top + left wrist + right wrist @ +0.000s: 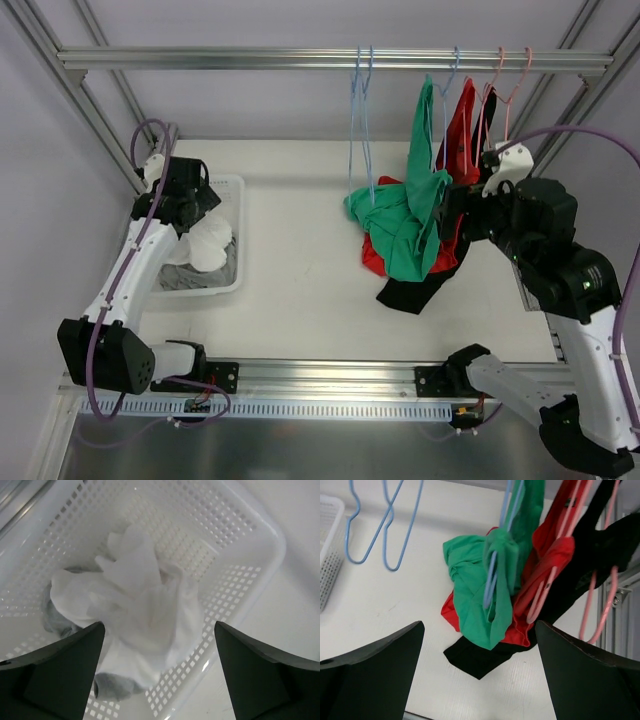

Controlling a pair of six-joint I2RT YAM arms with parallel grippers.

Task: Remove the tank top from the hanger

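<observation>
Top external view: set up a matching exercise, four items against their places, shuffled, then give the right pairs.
Items
1. white cloth garment
2. green fabric tank top
3. bare light-blue wire hangers
4. black fabric garment

Places
A. hanging from the metal rail, nothing on them
B. bunched in the white perforated plastic basket
C. lowest edge lying on the white table
D. hanging beside the red fabric top

Pairs: 1-B, 2-D, 3-A, 4-C

Green tank top (470, 595) hangs bunched and twisted on its light-blue hanger (489, 587).
</observation>
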